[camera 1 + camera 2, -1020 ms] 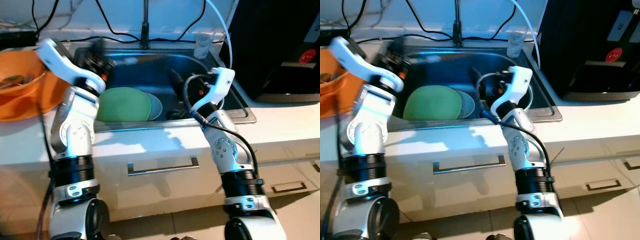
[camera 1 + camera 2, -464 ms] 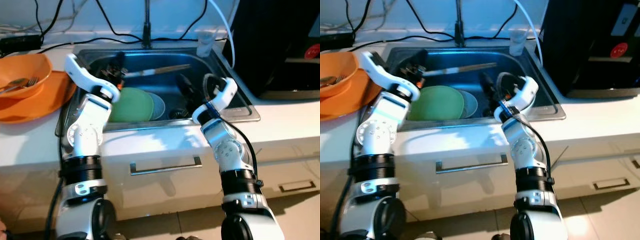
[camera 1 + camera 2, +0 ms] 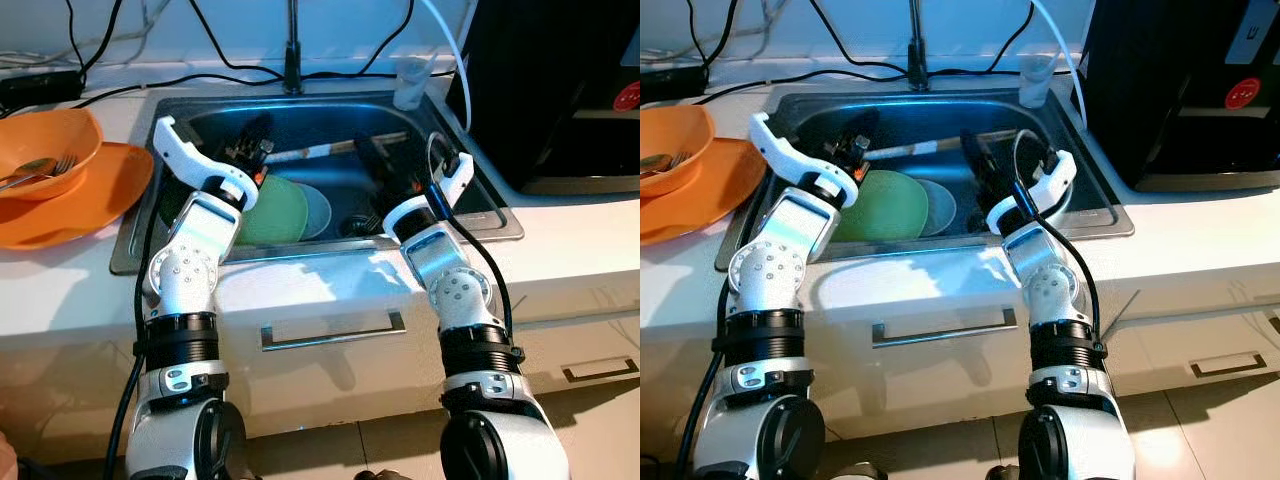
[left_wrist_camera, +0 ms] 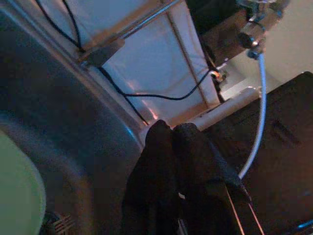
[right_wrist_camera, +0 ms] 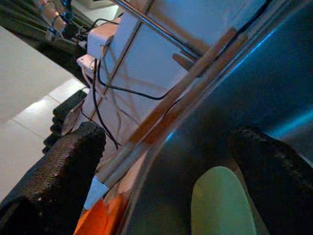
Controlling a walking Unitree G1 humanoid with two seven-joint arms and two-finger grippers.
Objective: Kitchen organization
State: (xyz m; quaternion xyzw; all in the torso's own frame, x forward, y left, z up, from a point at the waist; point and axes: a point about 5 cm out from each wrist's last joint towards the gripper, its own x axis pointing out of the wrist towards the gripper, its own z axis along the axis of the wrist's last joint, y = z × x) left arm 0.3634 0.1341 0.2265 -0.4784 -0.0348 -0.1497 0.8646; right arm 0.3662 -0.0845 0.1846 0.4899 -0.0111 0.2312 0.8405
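A pair of chopsticks (image 3: 318,151) spans the sink (image 3: 330,118) above the green plate (image 3: 275,208); the left pincer (image 3: 250,157) is clamped on their left end, fingers (image 4: 171,161) pressed together. The right pincer (image 3: 385,160) hovers spread wide, holding nothing, right of them; an orange bowl (image 3: 45,150) sits on the worktop (image 3: 60,280) at left.

Home kitchen: steel sink (image 3: 470,170) with tap (image 3: 292,45), plates in the basin (one green (image 3: 275,208)), white counter (image 3: 600,235), drawer handle (image 3: 333,333) below.
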